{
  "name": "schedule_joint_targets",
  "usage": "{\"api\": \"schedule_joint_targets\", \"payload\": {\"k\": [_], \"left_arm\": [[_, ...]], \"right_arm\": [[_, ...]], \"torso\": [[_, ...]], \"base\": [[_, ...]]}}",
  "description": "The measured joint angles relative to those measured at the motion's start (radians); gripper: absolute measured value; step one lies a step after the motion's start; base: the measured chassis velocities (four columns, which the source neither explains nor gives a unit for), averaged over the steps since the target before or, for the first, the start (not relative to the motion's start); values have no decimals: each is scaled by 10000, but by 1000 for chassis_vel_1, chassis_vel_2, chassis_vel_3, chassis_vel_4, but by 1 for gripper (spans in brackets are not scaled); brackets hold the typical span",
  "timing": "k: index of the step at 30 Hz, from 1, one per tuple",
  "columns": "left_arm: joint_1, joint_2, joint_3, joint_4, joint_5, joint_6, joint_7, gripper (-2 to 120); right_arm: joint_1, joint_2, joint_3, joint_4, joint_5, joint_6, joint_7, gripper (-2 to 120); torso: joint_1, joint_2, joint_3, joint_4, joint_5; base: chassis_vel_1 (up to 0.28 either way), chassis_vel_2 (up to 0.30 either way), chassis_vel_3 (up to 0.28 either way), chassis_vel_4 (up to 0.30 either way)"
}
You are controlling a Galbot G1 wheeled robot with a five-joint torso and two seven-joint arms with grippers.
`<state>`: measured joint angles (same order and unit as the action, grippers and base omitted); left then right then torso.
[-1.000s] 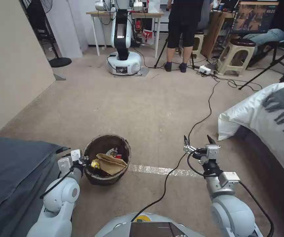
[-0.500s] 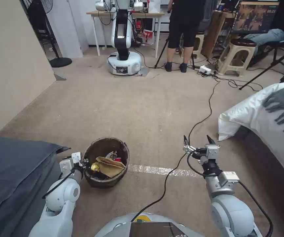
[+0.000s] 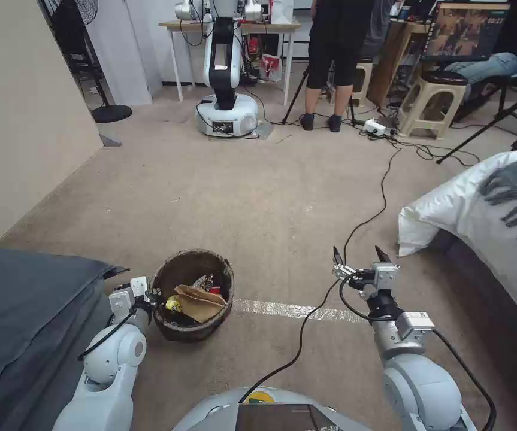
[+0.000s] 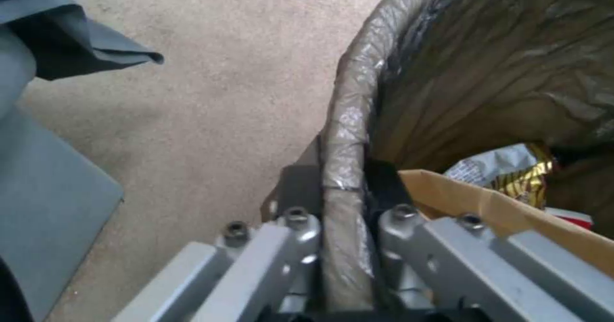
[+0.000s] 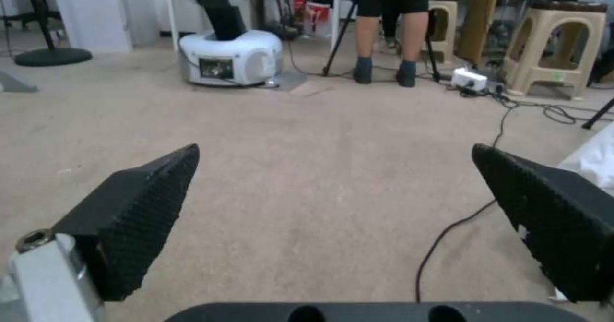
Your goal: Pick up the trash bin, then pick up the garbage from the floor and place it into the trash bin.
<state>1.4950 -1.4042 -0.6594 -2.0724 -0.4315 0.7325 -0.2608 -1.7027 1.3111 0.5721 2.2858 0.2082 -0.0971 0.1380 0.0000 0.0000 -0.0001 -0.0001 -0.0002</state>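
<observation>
The trash bin (image 3: 193, 327), lined with a dark bag, is low at my front left, by the dark bedding. My left gripper (image 3: 153, 294) is shut on its rim (image 4: 345, 135), one finger inside and one outside. Garbage lies inside it: a flat brown paper bag (image 3: 201, 302), a shiny snack wrapper (image 4: 505, 168) and a small yellow piece (image 3: 173, 304). I cannot tell whether the bin rests on the carpet or hangs just above it. My right gripper (image 3: 359, 254) is held out over bare carpet at the front right, open and holding nothing, its black fingers (image 5: 137, 211) spread wide.
A black cable (image 3: 354, 230) runs across the carpet past my right gripper. A white-covered bed (image 3: 480, 209) is on the right and dark grey bedding (image 3: 24, 299) on the left. A tape strip (image 3: 288, 310) crosses the floor. Another robot's base (image 3: 225, 114), stools and a standing person are at the back.
My left gripper and the bin have sunk a little lower and drawn slightly nearer. The right arm has stayed put. The whole view shifted slightly.
</observation>
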Motion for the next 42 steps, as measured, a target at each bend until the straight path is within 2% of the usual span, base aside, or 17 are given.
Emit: {"api": "schedule_joint_targets", "payload": {"k": [2,5,6,9,11,13,15,19,20,21,24,25,37,42], "left_arm": [[-4,-12,1,1,20,4,-4,13],[-28,-23,41,-52,29,38,-28,28],[-28,-23,41,-52,29,38,-28,28],[-39,55,0,-214,25,43,-71,43],[-39,68,-8,-233,25,43,-79,46],[-40,99,-54,-326,21,43,-125,57],[-42,103,-58,-344,18,43,-146,60],[-85,116,-42,-476,-29,43,-277,79],[-85,116,-42,-476,-29,43,-277,79],[-101,117,-31,-505,-41,43,-307,86],[-110,117,-28,-561,-63,42,-349,92],[-107,118,-35,-629,-84,42,-376,97],[-5,295,-309,-1356,-237,37,-508,100],[115,430,-497,-1823,-54,-163,-289,100]], "right_arm": [[14,-12,-29,2,0,-12,23,100],[147,-75,-153,4,0,-81,161,100],[147,-75,-153,4,0,-81,161,100],[281,-153,-287,4,41,-165,264,100],[295,-164,-310,4,46,-174,273,100],[341,-185,-384,4,52,-193,305,100],[346,-190,-393,4,54,-199,307,100],[387,-244,-438,5,82,-222,328,100],[387,-244,-438,5,82,-222,328,100],[394,-257,-440,9,101,-226,337,100],[393,-259,-439,13,108,-227,340,100],[383,-258,-433,16,111,-227,341,100],[313,-209,-409,118,129,-220,347,100],[313,-199,-362,173,146,-242,377,100]], "torso": [[0,0,1,-1,-5],[0,-1,2,-3,-9],[0,-1,2,-3,-9],[0,-1,2,-1,0],[0,-1,2,0,0],[0,-1,2,0,0],[0,-1,2,1,0],[0,-1,2,0,1],[0,-1,2,0,1],[0,-1,2,0,1],[0,-1,2,0,1],[0,-1,2,0,1],[0,-1,1,1,1],[0,-1,1,1,2]], "base": [[0,0,0,0],[0,0,0,0],[0,0,0,0],[0,0,0,0],[0,0,0,0],[0,0,0,0],[0,0,0,0],[0,0,0,0],[0,0,0,0],[0,0,0,0],[0,0,0,0],[0,0,0,0],[0,0,0,0],[0,0,0,0]]}}
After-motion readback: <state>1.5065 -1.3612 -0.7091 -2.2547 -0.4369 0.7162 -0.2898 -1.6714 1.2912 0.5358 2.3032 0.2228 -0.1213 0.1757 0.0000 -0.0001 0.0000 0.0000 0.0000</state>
